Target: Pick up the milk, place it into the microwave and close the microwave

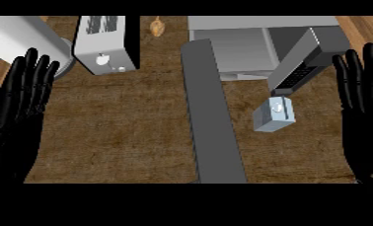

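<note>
The milk carton (274, 115) is a small pale blue box standing on the brown counter, just in front of the microwave's control panel. The microwave (262, 47) sits at the back right with its cavity showing. Its grey door (211, 116) is swung open and stretches toward me across the counter's middle. My right hand (355, 92) stands open at the right edge, fingers up, to the right of the milk and apart from it. At the left edge my left hand (25, 89) rests open, fingers up, far from the milk.
A white toaster (108, 45) stands at the back left. Beside it at the far left is a large white cylinder (33, 40). A small tan object (157, 25) lies near the back between toaster and microwave. Bare counter (116, 126) spreads left of the door.
</note>
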`<state>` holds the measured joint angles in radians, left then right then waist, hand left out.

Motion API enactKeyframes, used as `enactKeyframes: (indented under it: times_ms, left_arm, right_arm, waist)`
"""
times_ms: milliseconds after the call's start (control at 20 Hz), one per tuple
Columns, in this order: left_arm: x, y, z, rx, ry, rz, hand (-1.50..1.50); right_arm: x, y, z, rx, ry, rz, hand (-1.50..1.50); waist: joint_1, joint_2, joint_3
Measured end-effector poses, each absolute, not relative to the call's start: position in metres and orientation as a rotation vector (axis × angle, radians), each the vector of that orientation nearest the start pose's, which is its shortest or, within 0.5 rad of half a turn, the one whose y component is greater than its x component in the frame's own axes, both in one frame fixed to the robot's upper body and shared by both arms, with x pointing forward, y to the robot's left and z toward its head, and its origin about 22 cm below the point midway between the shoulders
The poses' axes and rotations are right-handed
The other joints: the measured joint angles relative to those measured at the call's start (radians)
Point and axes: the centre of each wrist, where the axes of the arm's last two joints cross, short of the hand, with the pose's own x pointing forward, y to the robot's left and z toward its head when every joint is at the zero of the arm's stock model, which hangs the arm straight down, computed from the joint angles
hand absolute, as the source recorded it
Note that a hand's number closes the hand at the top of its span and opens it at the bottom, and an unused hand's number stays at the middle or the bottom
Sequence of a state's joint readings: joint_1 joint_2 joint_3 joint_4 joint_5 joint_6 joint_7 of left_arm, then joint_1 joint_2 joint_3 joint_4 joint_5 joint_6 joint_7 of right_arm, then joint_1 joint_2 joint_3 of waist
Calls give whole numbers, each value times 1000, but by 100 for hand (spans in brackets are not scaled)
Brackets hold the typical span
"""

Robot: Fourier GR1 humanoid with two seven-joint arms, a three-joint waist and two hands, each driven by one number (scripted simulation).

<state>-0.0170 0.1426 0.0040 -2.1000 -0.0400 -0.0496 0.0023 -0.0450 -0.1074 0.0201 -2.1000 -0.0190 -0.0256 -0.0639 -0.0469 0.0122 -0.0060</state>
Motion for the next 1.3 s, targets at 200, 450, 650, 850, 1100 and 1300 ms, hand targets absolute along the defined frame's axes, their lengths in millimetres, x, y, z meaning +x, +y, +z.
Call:
enactKeyframes:
  times_ms: [200, 450, 650, 850, 1100, 1300]
  left_arm:
    - [214, 237, 126, 102, -2091, -190, -150]
    - [200, 232, 115, 59, -2028, -39, -150]
    - [186, 232, 110, 25, -1987, 46, -150]
    - [175, 232, 99, 21, -1976, 76, -150]
    - [158, 238, 97, 12, -1965, 87, -150]
    - [148, 243, 95, 8, -1958, 86, -150]
  right_arm:
    - [209, -227, 137, 17, -2169, 114, -150]
    - [210, -202, 134, 275, -2062, 168, -150]
    - [207, -190, 142, 411, -1996, 192, -150]
    - [199, -185, 149, 455, -1974, 198, -150]
    - [191, -191, 142, 368, -1985, 152, -150]
    - [198, -199, 137, 288, -1981, 141, -150]
  waist:
    - [29, -8, 4]
    - [55, -12, 5]
    - [55, -13, 5]
    - [52, -13, 6]
    - [51, -14, 6]
    - [52, -14, 6]
